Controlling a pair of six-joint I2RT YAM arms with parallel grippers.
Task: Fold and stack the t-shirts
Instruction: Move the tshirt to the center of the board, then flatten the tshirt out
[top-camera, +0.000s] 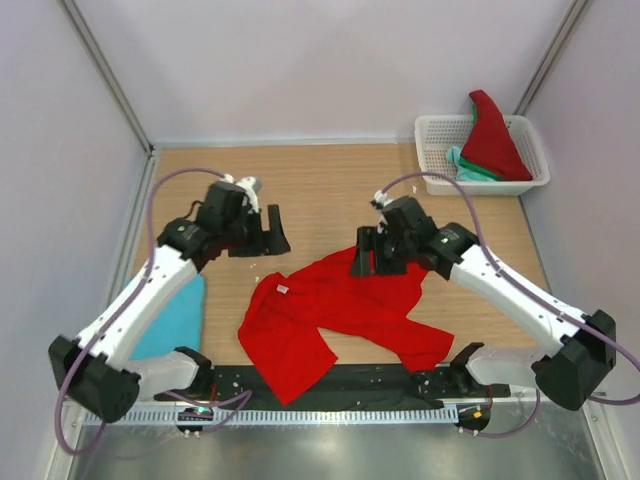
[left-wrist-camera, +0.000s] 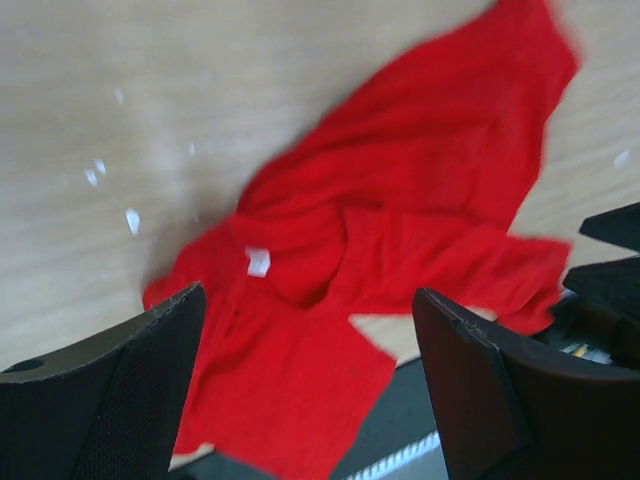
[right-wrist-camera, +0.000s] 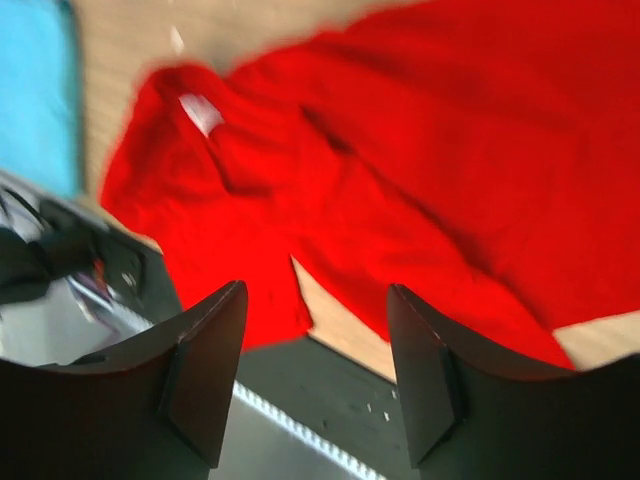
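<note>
Wooden tabletop (top-camera: 320, 180), pale walls (top-camera: 300, 70); crumpled red t-shirt (top-camera: 340, 300) near front edge.

light: bright, even | shadows: soft | top cam: sharp | wrist cams: motion blur

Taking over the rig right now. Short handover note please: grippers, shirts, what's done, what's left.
Left gripper: open, empty, above the table.
Right gripper: open, empty, over the far edge of the crumpled red t-shirt mid-table.
Light blue t-shirt: flat at the left, looks folded.
Basket, far right: second red t-shirt and teal-green t-shirt.
Done: seemingly the blue one. Left: fold the crumpled one, stack, then the basket's two.
</note>
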